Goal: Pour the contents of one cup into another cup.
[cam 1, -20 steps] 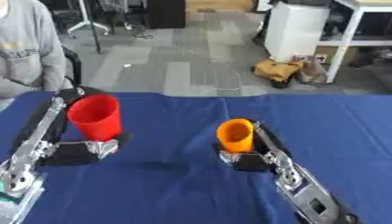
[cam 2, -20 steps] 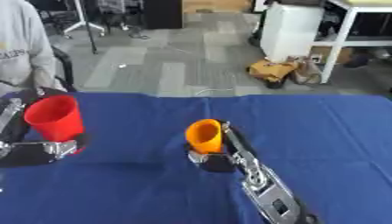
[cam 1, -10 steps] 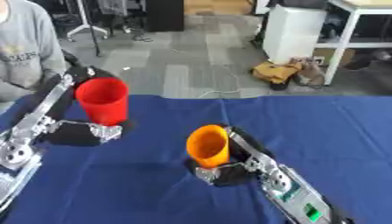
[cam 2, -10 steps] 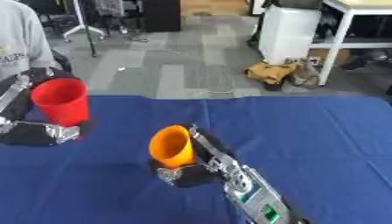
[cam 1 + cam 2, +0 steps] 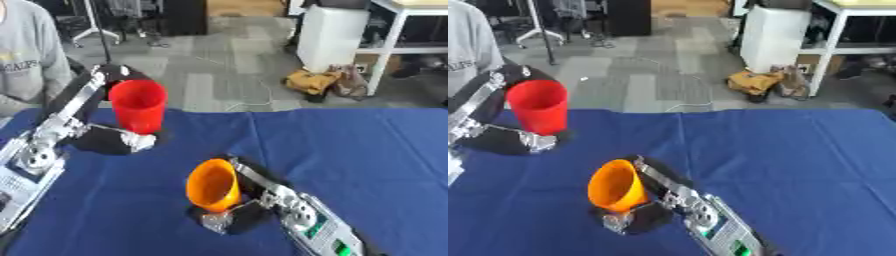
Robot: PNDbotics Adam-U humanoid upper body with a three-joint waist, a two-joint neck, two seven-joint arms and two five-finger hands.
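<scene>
Left hand [image 5: 109,142] curled round upright red cup [image 5: 137,105]. Right hand [image 5: 236,215] grips orange cup [image 5: 213,185], tilted toward red cup, well apart, nearer camera.

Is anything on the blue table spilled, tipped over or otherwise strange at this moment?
No spill shows on the blue table. The orange cup in the right hand is tilted, its mouth turned toward the left, which fits a pour. The red cup stands upright in the left hand. Nothing can be seen inside either cup.
</scene>
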